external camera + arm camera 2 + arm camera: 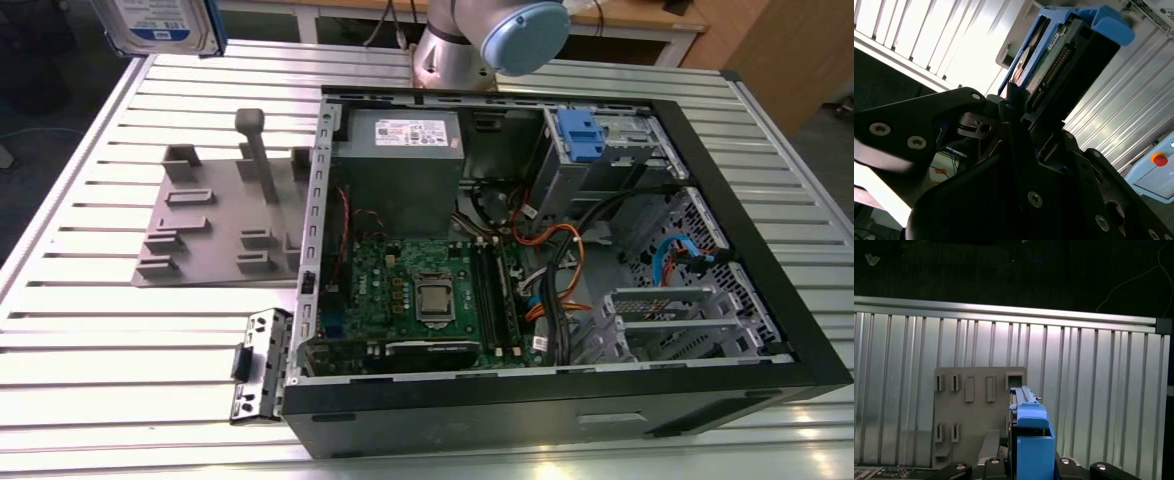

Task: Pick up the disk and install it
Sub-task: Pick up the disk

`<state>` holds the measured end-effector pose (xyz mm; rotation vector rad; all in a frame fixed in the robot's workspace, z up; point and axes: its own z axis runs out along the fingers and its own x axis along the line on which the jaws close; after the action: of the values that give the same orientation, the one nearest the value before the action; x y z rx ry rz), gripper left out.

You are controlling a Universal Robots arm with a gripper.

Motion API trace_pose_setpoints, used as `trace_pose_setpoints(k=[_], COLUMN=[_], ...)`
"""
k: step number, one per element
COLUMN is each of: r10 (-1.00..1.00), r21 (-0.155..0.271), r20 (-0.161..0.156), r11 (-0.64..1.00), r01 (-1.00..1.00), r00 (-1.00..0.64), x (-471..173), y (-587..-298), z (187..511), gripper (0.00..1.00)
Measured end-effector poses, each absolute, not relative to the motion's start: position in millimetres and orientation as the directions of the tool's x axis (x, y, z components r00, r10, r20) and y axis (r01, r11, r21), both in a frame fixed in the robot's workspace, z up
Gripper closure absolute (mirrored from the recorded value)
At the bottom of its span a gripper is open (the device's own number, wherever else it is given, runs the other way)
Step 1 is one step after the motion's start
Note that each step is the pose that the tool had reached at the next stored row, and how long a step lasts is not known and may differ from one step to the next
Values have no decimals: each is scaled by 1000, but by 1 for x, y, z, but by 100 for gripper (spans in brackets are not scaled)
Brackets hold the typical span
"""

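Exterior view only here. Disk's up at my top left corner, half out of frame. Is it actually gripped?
Observer: Yes. In the second wrist view the gripper is shut on the disk, holding it at one end.
Operator: Which end is free?
Observer: The end with the blue carrier tab; it points away from the gripper.
Operator: What's behind it, seen from the wrist?
Observer: In the first wrist view the disk is edge-on, with the grey fixture plate on the slatted table behind it.
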<state>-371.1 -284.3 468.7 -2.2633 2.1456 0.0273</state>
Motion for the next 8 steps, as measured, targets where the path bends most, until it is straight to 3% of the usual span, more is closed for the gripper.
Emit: trace_pose_setpoints(k=[8], r10=[-998], r21=[-4], r20=[-28], r11=[-53], r01=[-999], r00=[53], x=[-371], y=[-284], z=[483], gripper=[64])
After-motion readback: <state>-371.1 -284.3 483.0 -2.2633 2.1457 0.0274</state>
